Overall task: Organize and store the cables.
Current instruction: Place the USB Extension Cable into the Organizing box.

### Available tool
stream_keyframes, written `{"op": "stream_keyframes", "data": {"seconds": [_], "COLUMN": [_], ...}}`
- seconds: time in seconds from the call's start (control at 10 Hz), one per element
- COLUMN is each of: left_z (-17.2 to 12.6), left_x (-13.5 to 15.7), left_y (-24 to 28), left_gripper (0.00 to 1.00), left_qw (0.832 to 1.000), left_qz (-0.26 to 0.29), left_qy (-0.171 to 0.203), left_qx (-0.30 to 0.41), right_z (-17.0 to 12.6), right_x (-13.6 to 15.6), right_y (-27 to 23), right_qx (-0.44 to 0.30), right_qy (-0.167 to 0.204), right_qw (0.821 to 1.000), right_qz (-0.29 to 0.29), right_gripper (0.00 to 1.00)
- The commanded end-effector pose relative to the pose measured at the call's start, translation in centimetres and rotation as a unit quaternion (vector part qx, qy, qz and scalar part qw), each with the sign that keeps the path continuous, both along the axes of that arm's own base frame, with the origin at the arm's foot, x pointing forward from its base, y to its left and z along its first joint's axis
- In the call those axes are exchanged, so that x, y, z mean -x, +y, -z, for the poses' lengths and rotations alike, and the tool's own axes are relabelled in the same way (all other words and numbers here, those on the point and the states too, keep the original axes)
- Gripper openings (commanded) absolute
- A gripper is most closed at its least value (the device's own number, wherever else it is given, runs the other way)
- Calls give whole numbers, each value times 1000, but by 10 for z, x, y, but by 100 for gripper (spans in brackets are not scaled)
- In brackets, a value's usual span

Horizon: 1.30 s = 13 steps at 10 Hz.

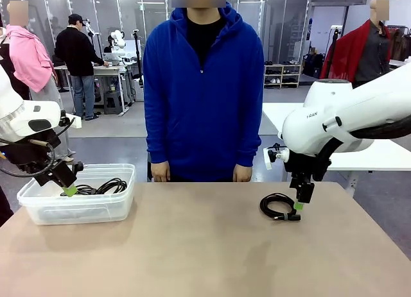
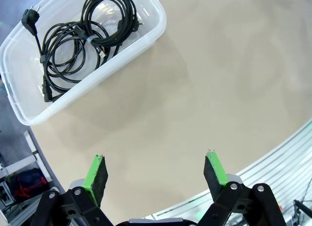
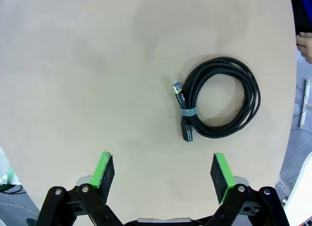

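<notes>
One coiled black cable point(image 1: 276, 206) lies on the table right of centre, its loop bound by a grey tie, plug ends together point(image 3: 184, 116). My right gripper point(image 1: 299, 204) hangs well above the table beside this coil, open and holding nothing point(image 3: 160, 172); the coil point(image 3: 222, 96) lies ahead and to one side of the fingers. Several more coiled black cables point(image 1: 103, 186) rest inside a clear plastic bin point(image 1: 38, 207) at the table's left. Above the table on the bin's near side my left gripper point(image 1: 69, 190) is open and empty point(image 2: 156, 174), with the cables point(image 2: 78, 45) and bin point(image 2: 157, 26) farther off.
A person in a blue hoodie point(image 1: 202, 92) stands at the far table edge, both hands point(image 1: 160, 173) hanging at that edge; one hand point(image 3: 304, 40) is near the coil. Bare tan tabletop point(image 1: 192, 246) spreads between bin and coil and toward me.
</notes>
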<state>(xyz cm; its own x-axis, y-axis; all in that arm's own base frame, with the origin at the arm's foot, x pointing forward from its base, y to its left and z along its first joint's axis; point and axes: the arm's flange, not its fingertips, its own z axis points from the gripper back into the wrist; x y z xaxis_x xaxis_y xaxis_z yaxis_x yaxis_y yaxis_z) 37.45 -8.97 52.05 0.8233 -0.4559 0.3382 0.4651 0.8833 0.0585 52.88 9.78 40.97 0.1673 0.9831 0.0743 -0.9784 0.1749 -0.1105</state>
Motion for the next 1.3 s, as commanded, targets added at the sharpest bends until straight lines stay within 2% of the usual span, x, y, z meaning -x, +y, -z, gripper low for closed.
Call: {"op": "stream_keyframes", "data": {"seconds": [0.0, 0.4, 0.9, 1.2], "left_z": [0, 0, 0, 0], "left_x": [1, 1, 1, 1], "left_y": [0, 0, 0, 0], "left_gripper": [100, 100, 100, 100], "left_qw": [1000, 1000, 1000, 1000], "left_qz": [-2, -2, -2, -2], "left_qy": [0, 0, 0, 0], "left_qx": [-2, -2, -2, -2], "right_z": [-4, 9, 62, 82], "right_x": [-11, -26, -43, -56], "right_y": [0, 5, 8, 6], "right_qx": [6, 10, 33, 30], "right_qy": [13, 28, 49, 70], "right_qw": [1000, 999, 997, 996], "right_qz": [-5, -16, -52, -55], "right_gripper": [100, 100, 100, 100]}}
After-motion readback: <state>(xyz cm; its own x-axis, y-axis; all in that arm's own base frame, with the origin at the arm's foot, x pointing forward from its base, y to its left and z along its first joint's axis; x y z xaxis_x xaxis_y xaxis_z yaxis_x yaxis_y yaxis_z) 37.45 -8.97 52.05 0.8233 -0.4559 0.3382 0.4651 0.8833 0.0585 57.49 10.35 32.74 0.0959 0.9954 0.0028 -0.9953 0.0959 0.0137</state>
